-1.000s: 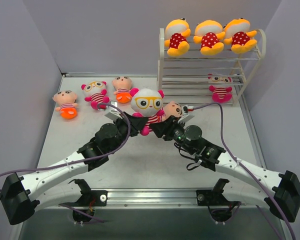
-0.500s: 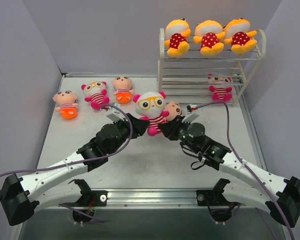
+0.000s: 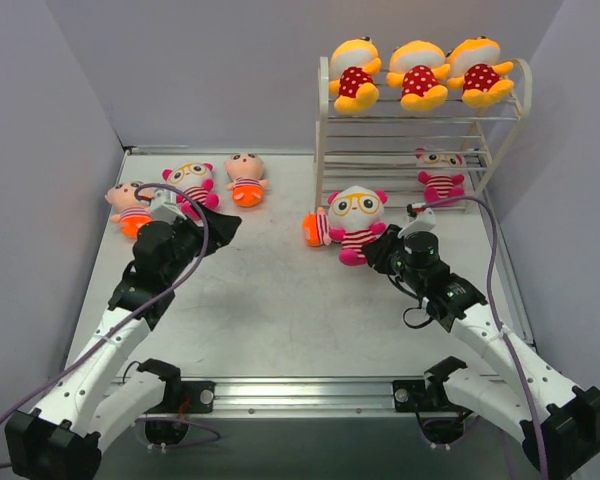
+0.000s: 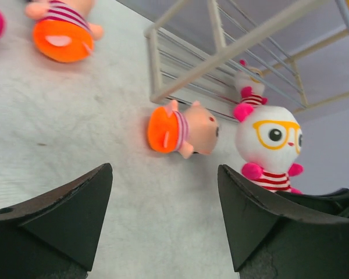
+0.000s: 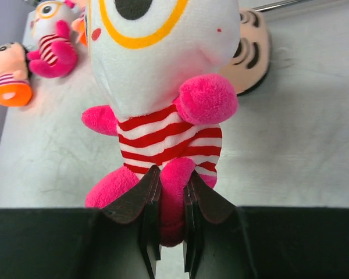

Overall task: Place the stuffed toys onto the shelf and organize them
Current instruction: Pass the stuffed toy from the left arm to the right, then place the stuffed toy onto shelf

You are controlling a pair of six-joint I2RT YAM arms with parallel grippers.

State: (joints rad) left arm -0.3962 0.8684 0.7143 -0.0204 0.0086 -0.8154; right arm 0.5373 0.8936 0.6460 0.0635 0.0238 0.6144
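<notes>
Right tool clamped on the pink leg of the glasses doll, upright just before the shelf
Left tool spread wide, holding nothing; peach-faced doll lies beside the held one

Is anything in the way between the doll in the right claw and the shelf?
Only partly: a peach-faced doll lies beside the glasses doll in the right gripper, by the left front post of the shelf. Elsewhere its front looks open.
</notes>
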